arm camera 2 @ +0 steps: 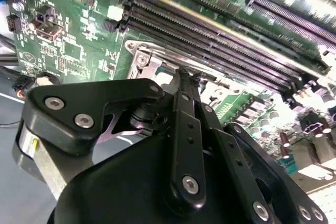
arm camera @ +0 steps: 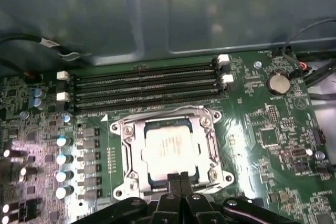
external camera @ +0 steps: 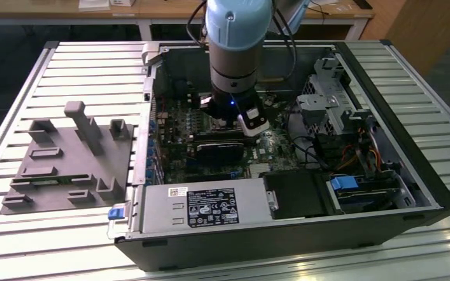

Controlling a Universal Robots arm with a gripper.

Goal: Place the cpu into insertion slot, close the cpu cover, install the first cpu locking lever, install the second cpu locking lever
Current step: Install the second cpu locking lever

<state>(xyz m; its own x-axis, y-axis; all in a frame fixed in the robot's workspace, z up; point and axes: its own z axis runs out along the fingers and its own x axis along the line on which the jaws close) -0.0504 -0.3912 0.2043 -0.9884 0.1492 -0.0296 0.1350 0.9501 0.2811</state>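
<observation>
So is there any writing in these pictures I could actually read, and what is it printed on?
Nothing here can be read as words.
black label on the grey metal box in the exterior view: white print and symbols, too small to read.
small white sticker on the same box: too small to read.
green circuit board in the first wrist view: white markings, blurred.
cpu top: washed out by glare, nothing legible.

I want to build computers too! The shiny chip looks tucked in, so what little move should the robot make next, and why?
Probably a gentle push down. The cpu sits in place under the cpu cover, and the shut fingers stand at the cover's edge, so pressing there might seat it flat.
</observation>
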